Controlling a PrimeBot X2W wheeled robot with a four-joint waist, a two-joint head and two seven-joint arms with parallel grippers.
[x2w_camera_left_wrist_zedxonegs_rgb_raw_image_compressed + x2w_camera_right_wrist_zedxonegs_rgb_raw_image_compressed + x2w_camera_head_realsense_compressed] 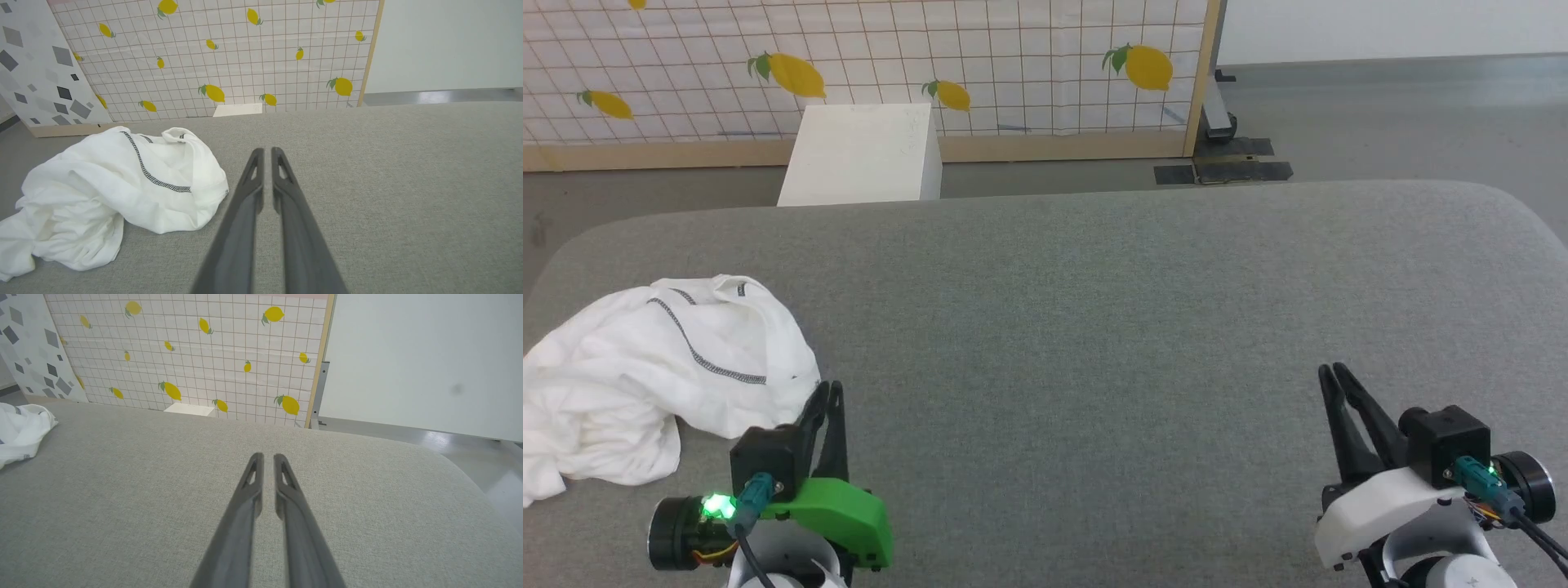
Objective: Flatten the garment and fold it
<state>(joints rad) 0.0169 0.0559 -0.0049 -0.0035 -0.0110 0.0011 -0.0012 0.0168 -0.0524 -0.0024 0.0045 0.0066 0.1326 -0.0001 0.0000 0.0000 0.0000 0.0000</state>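
The garment (645, 376) is a crumpled white heap with a black-and-white zigzag seam, lying at the left end of the grey padded surface (1094, 327). In the left wrist view the garment (106, 192) sits just left of the fingers. My left gripper (827, 390) is shut and empty, its tips close beside the garment's right edge. My right gripper (1331, 371) is shut and empty far to the right, over bare fabric. The left gripper (264, 150) and right gripper (265, 456) each show two fingers nearly touching. A corner of the garment (20, 430) shows at the right wrist view's left edge.
A rigid white box (862, 155) stands on the floor behind the padded surface. Behind it a lemon-patterned grid panel (1013, 65) lines the back, with a metal stand foot (1225, 163) at its right end. The surface's far corners are rounded.
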